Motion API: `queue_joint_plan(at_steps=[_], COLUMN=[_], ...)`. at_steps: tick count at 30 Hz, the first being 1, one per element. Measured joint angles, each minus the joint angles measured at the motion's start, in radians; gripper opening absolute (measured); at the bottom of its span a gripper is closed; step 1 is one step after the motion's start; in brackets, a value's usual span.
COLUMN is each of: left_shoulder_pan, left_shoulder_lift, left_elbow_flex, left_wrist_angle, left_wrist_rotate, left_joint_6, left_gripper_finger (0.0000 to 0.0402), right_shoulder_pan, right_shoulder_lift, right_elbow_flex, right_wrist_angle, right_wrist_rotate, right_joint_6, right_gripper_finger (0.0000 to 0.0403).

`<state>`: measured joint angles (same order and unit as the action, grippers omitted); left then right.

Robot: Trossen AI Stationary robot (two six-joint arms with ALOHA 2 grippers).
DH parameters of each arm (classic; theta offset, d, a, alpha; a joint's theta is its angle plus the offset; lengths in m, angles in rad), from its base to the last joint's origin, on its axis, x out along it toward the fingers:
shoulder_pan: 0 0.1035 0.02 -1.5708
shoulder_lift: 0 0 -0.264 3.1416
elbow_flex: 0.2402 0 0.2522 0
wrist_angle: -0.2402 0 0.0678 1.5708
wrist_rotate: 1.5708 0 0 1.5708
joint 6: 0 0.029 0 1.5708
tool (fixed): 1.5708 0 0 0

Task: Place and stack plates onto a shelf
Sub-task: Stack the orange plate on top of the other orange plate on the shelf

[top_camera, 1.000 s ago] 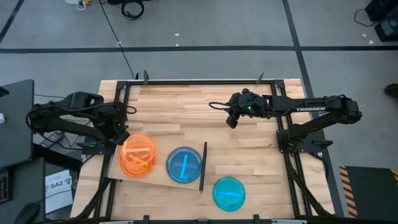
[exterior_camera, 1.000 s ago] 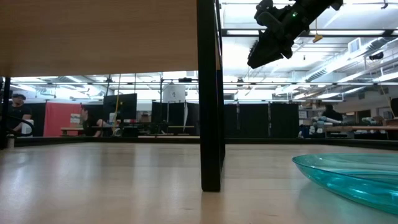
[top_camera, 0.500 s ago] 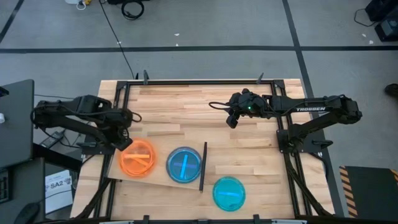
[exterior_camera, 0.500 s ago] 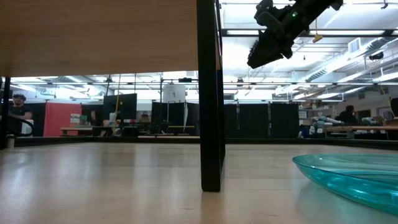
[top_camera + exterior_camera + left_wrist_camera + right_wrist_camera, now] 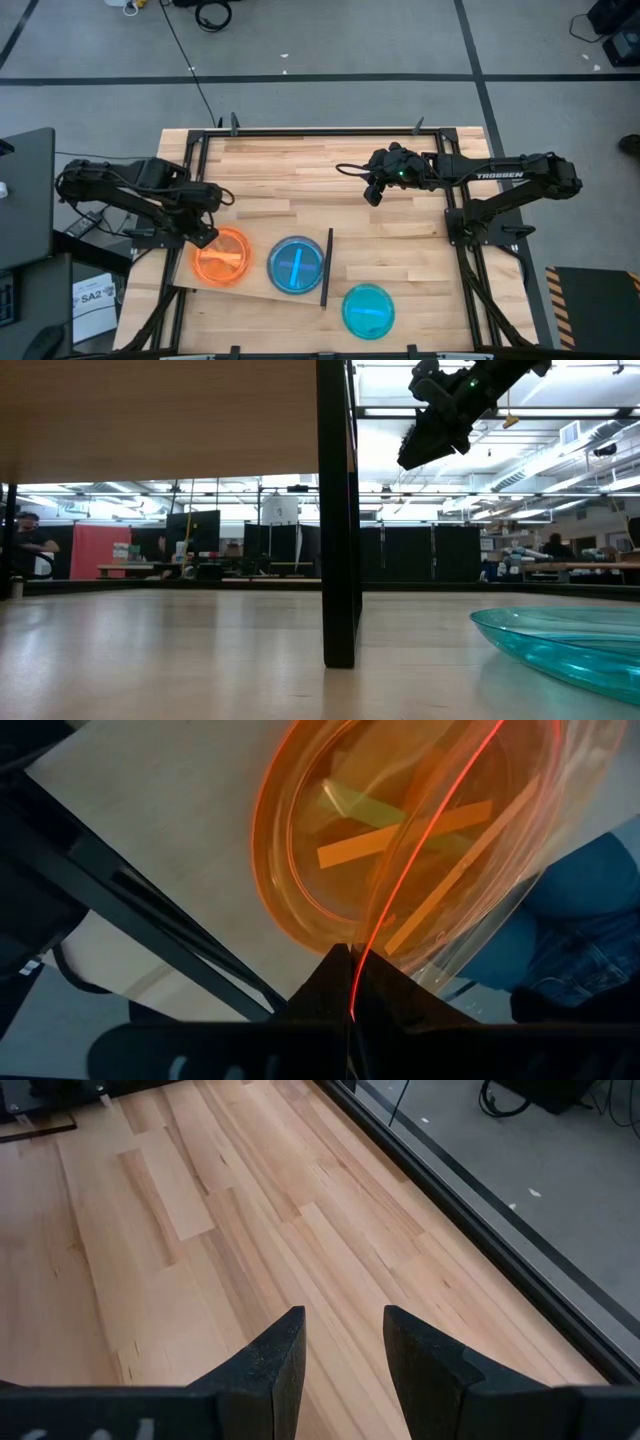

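Since a second ago, the left arm has swung its wrist toward the middle of the high view, and the orange stack looks tidier, the plate it grips now nearly squared over the one beneath. Left end effector [image 5: 208, 236] sits at the upper left rim of the orange plate [image 5: 222, 256], fingers pressed together on that thin rim; in the left wrist view the edge of the plate [image 5: 440, 830] runs straight into the shut fingertips [image 5: 350, 982], with a second orange plate lying under it on the shelf [image 5: 150, 810]. On the shelf [image 5: 255, 289], in the lower left of the high view, the orange pair lies at the left and a blue plate [image 5: 296, 264] just beside it to the right, close to the black strip [image 5: 326, 267]. A teal plate [image 5: 368, 310] lies on the table [image 5: 300, 180] right of the strip, off the shelf; the low view shows its rim [image 5: 560, 645] at lower right. Right end effector [image 5: 372, 193] hangs over bare table at upper centre right, unmoved, fingers [image 5: 272, 1365] spread apart with nothing between them.
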<state>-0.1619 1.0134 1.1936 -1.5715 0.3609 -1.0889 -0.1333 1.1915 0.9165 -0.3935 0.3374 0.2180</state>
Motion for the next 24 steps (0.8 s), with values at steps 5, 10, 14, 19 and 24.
queue_joint_plan(at_steps=[5,10,14,19,24], left_shoulder_pan=[0.000,0.000,0.000,0.000,0.000], left_shoulder_lift=[0.001,0.001,0.001,0.001,0.001], left_elbow_flex=[0.000,0.000,0.000,0.000,0.000], left_wrist_angle=[0.000,0.000,0.000,0.000,0.000], left_wrist_rotate=[-0.002,-0.002,-0.005,-0.025,-0.028], left_joint_6=[0.000,0.000,0.000,0.000,0.001], left_gripper_finger=[0.0011,0.0019,0.0039,0.0063,0.0081], right_shoulder_pan=[0.000,0.000,0.000,0.000,0.000], right_shoulder_lift=[0.000,0.000,0.000,0.000,0.000], right_elbow_flex=[0.000,0.000,0.000,0.000,0.000], right_wrist_angle=[0.003,0.003,0.003,0.003,0.003], right_wrist_rotate=[0.000,0.000,0.000,0.000,0.000], right_joint_6=[0.000,0.000,0.000,0.000,0.000], right_gripper_finger=[0.0143,0.0143,0.0143,0.0143,0.0143])
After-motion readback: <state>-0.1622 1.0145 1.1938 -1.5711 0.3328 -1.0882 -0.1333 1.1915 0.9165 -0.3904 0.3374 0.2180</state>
